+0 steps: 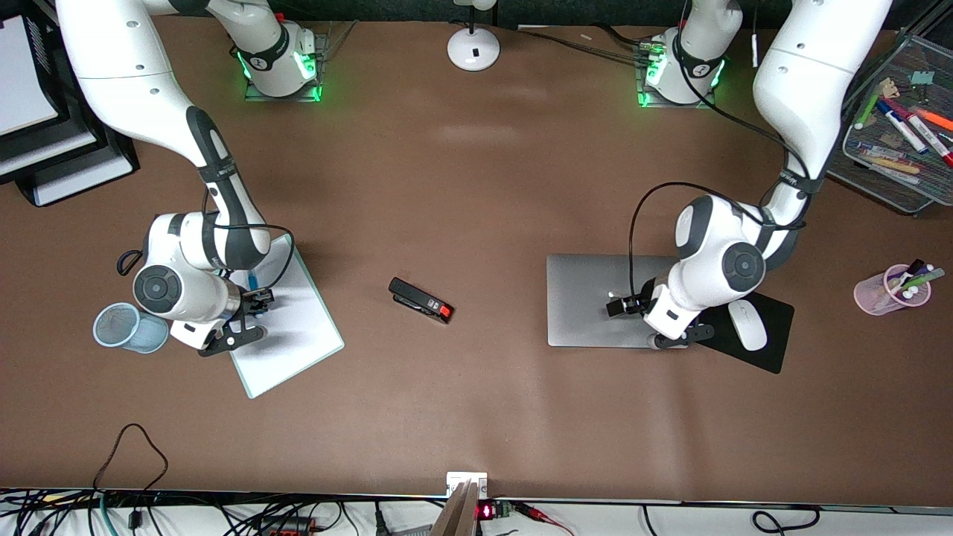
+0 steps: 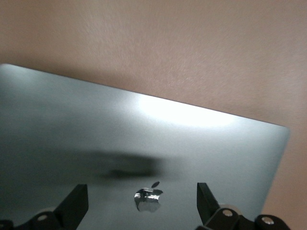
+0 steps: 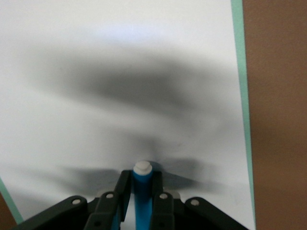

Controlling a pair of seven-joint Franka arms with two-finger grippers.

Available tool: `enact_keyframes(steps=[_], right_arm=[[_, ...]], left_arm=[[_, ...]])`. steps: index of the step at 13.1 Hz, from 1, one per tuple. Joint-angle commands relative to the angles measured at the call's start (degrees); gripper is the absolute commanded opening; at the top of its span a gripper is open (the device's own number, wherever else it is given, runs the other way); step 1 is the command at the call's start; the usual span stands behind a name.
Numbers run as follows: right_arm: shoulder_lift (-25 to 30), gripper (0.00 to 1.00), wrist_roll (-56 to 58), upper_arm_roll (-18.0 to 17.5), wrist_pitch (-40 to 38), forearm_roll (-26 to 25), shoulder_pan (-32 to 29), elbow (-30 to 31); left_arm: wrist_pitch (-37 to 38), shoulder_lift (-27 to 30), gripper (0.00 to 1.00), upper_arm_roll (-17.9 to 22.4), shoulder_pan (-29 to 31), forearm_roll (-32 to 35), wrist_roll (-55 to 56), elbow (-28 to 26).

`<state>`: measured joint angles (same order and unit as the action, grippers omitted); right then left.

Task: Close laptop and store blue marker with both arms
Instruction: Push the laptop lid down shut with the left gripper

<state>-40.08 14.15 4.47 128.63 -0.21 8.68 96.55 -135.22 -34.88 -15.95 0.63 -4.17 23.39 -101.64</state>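
Observation:
The laptop (image 1: 588, 298) lies closed on the table toward the left arm's end, its silver lid and dark apple logo showing in the left wrist view (image 2: 144, 129). My left gripper (image 1: 619, 305) hangs open just over the lid, its fingers (image 2: 76, 203) either side of the logo and holding nothing. My right gripper (image 1: 257, 299) is shut on the blue marker (image 1: 253, 281) over a white pad (image 1: 298, 331). In the right wrist view the marker (image 3: 142, 196) sits between the shut fingers (image 3: 120, 191), white end pointing out over the pad (image 3: 144, 72).
A light-blue mesh cup (image 1: 128, 327) is beside the right gripper. A black stapler (image 1: 421, 301) lies mid-table. A black mousepad (image 1: 774, 346) with a white mouse (image 1: 747, 324) adjoins the laptop. A pink pen cup (image 1: 890, 292), a mesh marker tray (image 1: 871, 160) and a lamp base (image 1: 473, 49) are also there.

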Motion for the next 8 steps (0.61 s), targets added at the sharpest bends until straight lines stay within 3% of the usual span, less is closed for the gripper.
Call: enact_keyframes(steps=[1, 3, 6, 8], right_arm=[[-1.05, 0.17, 1.14, -0.16, 0.31, 1.18, -0.07, -1.45], [-1.05, 0.02, 1.23, -0.16, -0.21, 1.18, -0.07, -2.85], [-0.35, 0.01, 1.23, -0.16, -1.97, 1.27, -0.42, -6.19], [0.79, 0.01, 1.67, 0.10, -5.12, 1.10, -0.68, -9.87]], left_arm=[[4.78, 6.47, 1.00, 0.05, 0.25, 0.13, 0.43, -0.75], [9.24, 10.94, 1.00, 0.05, 0.42, 0.13, 0.34, -0.75], [15.93, 17.54, 1.00, 0.13, 0.51, 0.13, 0.34, -0.66], [23.03, 19.84, 1.00, 0.13, 1.21, 0.13, 0.25, 3.26]])
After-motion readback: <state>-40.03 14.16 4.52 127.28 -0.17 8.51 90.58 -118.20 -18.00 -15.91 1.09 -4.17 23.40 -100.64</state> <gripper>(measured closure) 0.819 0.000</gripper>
